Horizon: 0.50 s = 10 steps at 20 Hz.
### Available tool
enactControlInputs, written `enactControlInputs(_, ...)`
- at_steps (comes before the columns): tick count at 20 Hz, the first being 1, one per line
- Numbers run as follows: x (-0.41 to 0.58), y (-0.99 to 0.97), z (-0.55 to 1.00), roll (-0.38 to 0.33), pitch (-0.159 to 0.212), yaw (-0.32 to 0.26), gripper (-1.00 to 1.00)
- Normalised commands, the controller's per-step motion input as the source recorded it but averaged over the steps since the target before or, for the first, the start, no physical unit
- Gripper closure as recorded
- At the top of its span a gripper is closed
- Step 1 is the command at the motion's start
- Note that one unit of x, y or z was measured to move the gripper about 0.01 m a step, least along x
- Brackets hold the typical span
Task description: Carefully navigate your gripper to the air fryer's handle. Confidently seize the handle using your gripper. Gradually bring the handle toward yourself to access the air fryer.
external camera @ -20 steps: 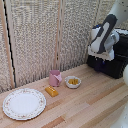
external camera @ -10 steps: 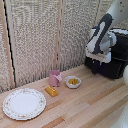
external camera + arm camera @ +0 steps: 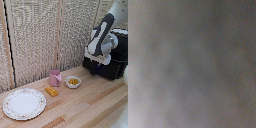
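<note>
The glossy black air fryer (image 3: 116, 68) stands on the wooden table at the exterior view's right. The white-and-grey arm reaches down from the upper right and covers the fryer's front. My gripper (image 3: 93, 68) hangs at the fryer's front face, well above the tabletop. Its fingers are dark against the black body, so I cannot tell how the jaws stand. The handle is hidden behind the arm. The wrist view is a uniform grey blur with nothing recognisable in it.
A pink mug (image 3: 54, 78), a small white bowl (image 3: 73, 82) with yellow contents and a yellow block (image 3: 51, 91) sit mid-table. A flowered plate (image 3: 24, 103) lies toward the exterior view's left. A beige woven screen (image 3: 45, 35) stands behind the table (image 3: 85, 107).
Over the last second the arm has moved to the left, drawing the air fryer's basket out. The other things on the table have stayed in place.
</note>
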Motion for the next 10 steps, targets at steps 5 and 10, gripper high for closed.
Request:
enactControlInputs(5, 0.224, 0.92, -0.15, -0.018, -0.005, -0.077, 1.0)
enactControlInputs(10, 0.235, 0.9, -0.08, -0.02, -0.02, -0.09, 1.0)
